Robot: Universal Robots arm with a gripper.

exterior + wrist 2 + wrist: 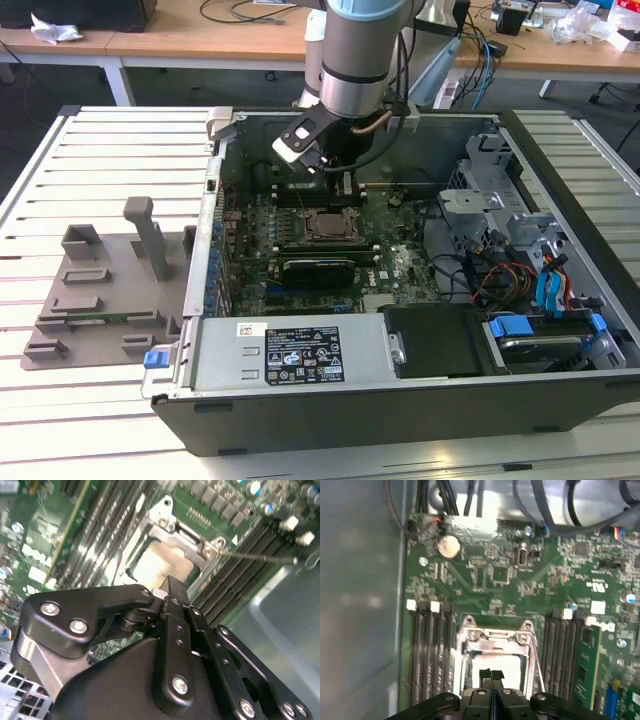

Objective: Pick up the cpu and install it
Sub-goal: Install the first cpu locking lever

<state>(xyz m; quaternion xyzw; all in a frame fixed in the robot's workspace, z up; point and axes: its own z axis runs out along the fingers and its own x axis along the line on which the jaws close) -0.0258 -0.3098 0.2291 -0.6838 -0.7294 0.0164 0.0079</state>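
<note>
The cpu (157,562) is a pale silvery square with a tan tint, lying flat inside the metal-framed motherboard socket (192,540). In the first wrist view the cpu (510,666) shows as a bright patch within the socket frame (495,636). My gripper (491,674) hangs just above it with its two black fingers pressed together and nothing visible between them. Its fingertips (172,587) hide part of the chip's near edge. In the exterior view my gripper (325,165) is inside the open computer case, above the socket (325,222).
A grey plastic tray (100,290) with upright posts lies on the slatted table at the exterior view's left. Memory slots (427,655) flank the socket. A thin wire lever (260,557) sticks out beside it. Drive cages and cables (510,260) fill the case's right side.
</note>
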